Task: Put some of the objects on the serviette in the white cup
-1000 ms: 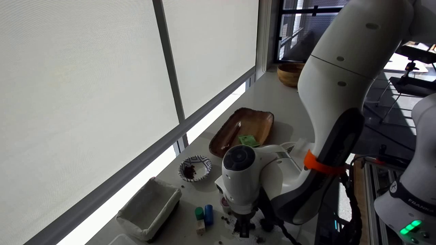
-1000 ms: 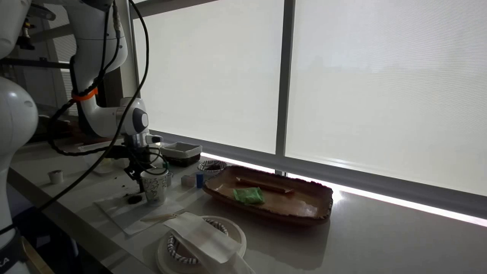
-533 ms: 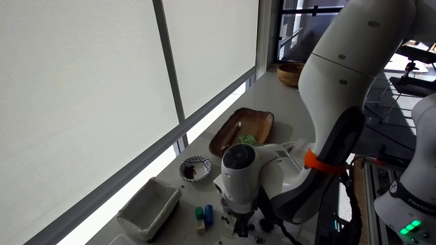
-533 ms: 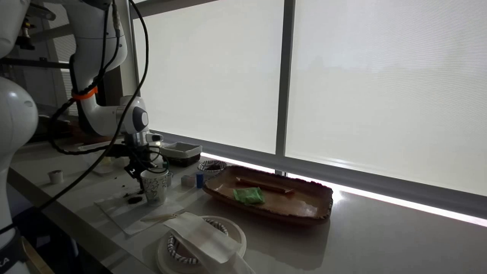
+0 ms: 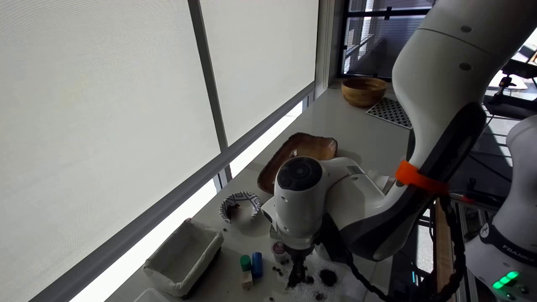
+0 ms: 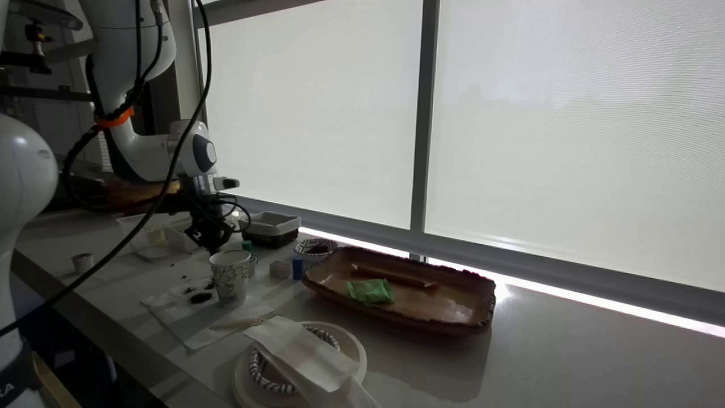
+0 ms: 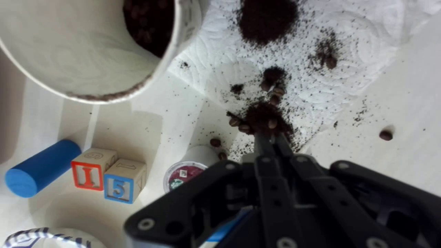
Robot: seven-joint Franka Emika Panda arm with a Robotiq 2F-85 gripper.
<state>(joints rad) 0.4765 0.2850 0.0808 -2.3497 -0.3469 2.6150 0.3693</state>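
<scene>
The tool [image 7: 273, 138], pinched narrow, any catch unclear, is hovering over coffee beans [image 7: 272, 123] on the serviette [image 7: 365, 24], seemingly gathering some, next likely needing to rise over the white cup [image 7: 79, 51] beside it.

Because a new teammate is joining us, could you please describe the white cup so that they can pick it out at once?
In an exterior view, start from the wooden tray and look left to the white serviette bearing dark grounds. The white cup stands upright beside those grounds, set apart from its neighbours by its tall sides and dark curling print.
</scene>
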